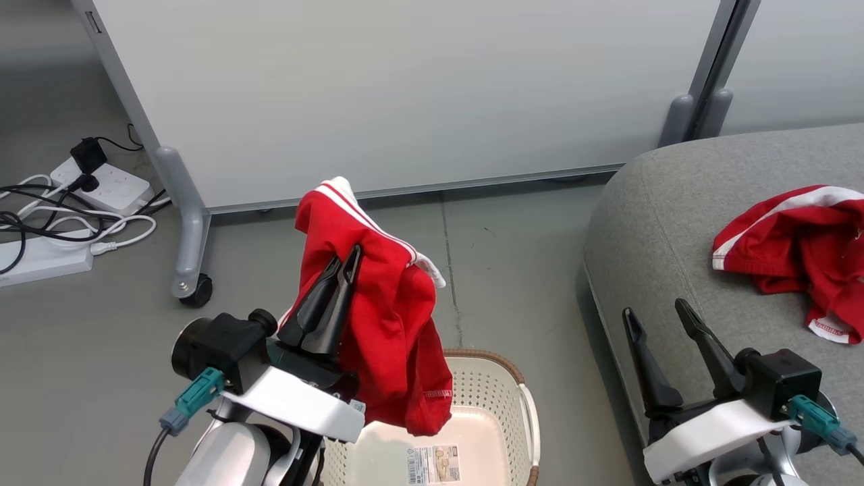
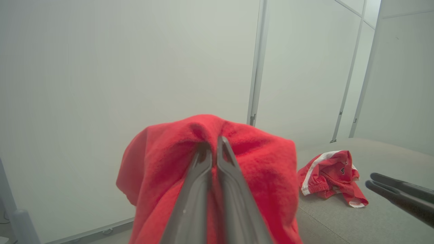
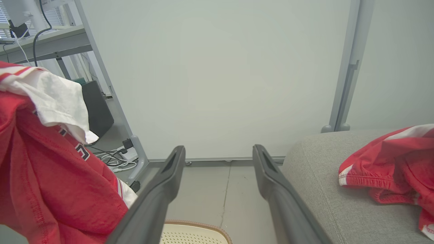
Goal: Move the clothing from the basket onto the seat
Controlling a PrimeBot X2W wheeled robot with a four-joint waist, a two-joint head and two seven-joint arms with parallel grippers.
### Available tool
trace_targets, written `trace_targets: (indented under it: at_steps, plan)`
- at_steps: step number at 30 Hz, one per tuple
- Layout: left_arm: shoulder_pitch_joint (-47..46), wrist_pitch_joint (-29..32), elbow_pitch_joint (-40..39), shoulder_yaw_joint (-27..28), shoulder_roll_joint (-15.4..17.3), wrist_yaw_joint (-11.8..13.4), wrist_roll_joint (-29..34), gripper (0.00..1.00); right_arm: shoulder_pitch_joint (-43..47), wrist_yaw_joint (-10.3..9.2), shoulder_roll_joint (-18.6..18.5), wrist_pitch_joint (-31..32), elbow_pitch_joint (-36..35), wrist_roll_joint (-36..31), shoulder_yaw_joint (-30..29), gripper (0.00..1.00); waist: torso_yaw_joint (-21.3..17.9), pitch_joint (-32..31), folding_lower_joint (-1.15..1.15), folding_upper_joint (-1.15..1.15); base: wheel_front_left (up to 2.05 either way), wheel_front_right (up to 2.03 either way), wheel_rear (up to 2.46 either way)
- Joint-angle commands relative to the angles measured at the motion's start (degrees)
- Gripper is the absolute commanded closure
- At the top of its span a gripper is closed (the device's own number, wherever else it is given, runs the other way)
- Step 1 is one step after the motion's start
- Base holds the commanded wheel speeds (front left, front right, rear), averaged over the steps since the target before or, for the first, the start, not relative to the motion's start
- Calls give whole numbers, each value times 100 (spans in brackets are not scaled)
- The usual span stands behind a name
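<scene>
My left gripper [image 1: 344,260] is shut on a red garment with white stripes [image 1: 385,317], which hangs in the air above the cream perforated basket [image 1: 503,398]. The left wrist view has the same cloth [image 2: 257,162] draped over the closed fingers [image 2: 200,159]. The basket's bare bottom and label sticker [image 1: 432,464] are visible. A second red and white garment [image 1: 803,250] lies on the grey sofa seat [image 1: 648,223] at the right. Over the sofa's front edge, my right gripper [image 1: 658,314] stands open with nothing in it, its fingers [image 3: 174,162] spread apart.
A white partition panel on grey legs with a caster [image 1: 196,290] stands behind the basket. Power strips and tangled cables [image 1: 61,216] lie on the floor at the far left. Grey floor stretches between the basket and the partition.
</scene>
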Motion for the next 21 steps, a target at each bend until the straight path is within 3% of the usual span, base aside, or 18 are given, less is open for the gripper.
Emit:
trace_targets:
  at_steps: [1,9,21]
  plan:
    - [5,1,-38,9,29,21,-18,100,-40,1,-32,-44,-3,22,-17,0,1,-1,0,0,0,0,0]
    - [-22,26,-41,-61,29,31,-32,100,-301,1,-29,-146,59,143,385,0,48,0,0,0,0,0,0]
    - [-192,53,-5,-296,-39,-27,49,100,-1469,1,-32,-267,828,1243,2676,0,266,59,0,0,0,0,0]
